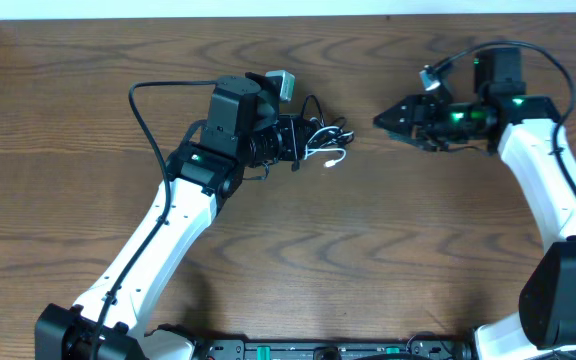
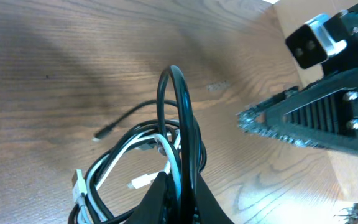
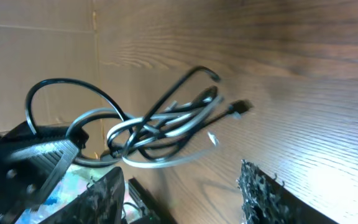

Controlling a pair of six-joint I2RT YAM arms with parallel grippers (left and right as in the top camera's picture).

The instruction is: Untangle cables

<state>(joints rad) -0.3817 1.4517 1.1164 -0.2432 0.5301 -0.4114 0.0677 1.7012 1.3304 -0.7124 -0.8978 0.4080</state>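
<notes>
On the dark brown wooden table [image 1: 298,250] the two white arms reach toward each other across the far half. The small bundle of thin cables [image 1: 323,140], one black and one white, sits at the tip of the left claw [image 1: 300,140], a little right of the middle of the table. From the left wrist view, the left claw [image 2: 176,198] is closed tight on the cables [image 2: 166,143]: its two dark fingers are pressed together at the bottom edge, with a black strand and a white strand pinched between them. One black loop stands up tall from the grip, and other loops spread to the left over the wood. A small white plug [image 2: 138,182] lies near the fingers. A thin black end runs out to the left and finishes in a small plug. Whether the lower loops rest on the table or hang just above it I cannot tell. The right claw [image 1: 383,120] is to the right of the bundle, pointing at it but apart from it, with bare wood between. In the right wrist view, the right claw [image 3: 185,199] is open, its two fingers well apart and holding nothing. The cables [image 3: 160,130] are in front of it, not between the fingers.
</notes>
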